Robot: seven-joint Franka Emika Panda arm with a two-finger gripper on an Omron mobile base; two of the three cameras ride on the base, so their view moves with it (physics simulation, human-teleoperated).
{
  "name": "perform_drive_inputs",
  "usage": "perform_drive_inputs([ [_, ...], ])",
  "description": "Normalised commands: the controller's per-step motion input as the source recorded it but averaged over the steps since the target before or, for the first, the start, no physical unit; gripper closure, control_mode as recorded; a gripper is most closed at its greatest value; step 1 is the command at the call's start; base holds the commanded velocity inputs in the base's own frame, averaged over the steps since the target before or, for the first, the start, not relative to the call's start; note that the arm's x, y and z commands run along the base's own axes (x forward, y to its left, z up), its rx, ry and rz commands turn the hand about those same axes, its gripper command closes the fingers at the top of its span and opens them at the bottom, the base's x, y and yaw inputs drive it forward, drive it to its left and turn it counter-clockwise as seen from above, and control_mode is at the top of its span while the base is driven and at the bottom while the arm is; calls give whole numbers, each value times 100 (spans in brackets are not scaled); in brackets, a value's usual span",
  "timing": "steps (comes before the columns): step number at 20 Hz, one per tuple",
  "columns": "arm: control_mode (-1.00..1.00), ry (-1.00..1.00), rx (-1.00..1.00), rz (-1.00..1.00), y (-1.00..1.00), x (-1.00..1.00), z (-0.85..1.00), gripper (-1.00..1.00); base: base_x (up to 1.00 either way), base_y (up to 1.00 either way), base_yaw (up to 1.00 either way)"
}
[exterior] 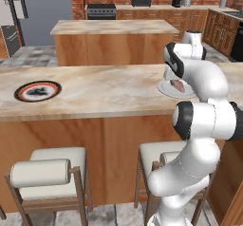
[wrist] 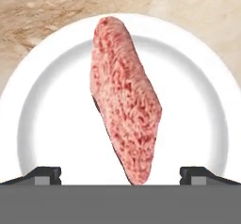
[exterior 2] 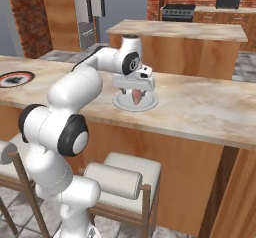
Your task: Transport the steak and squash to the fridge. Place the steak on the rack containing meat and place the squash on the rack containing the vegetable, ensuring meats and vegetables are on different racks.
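1. The steak (wrist: pixel 126 100), closest to the hand camera, lies on a white plate (wrist: pixel 197 91) directly under the end effector (wrist: pixel 120 173), between its two finger tips.
2. The end effector is spread wide, tips on either side of the steak's near end, holding nothing.
3. Risk, as I judge it: the steak lies at a slant to the tips, so closing could pinch only its narrow end and let it swing or slip.
4. A second risk: descending too far could press the tips into the plate and skid it along the bench (exterior 2: pixel 200 107).
5. Count: one steak, one plate under the end effector, one dark round dish (exterior: pixel 37 90) well off to its left, two stools (exterior: pixel 50 173) below the bench.
6. The fridge (exterior 2: pixel 90 7) stands far beyond the end effector; I see no squash.
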Motion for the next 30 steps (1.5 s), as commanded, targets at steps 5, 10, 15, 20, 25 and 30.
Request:
perform_drive_inputs([
  [5,-100,1,0,0,0,26,-31,-100,0,0,0],
  [10,-100,2,0,0,-2,34,-19,-100,0,0,0],
  [15,-100,1,0,0,-3,30,-11,-100,0,0,0],
  [20,-100,6,0,0,0,16,-25,100,0,0,0],
  [25,-100,3,0,0,0,1,-28,100,0,0,0],
  [30,-100,3,0,0,1,0,-36,100,0,0,0],
])
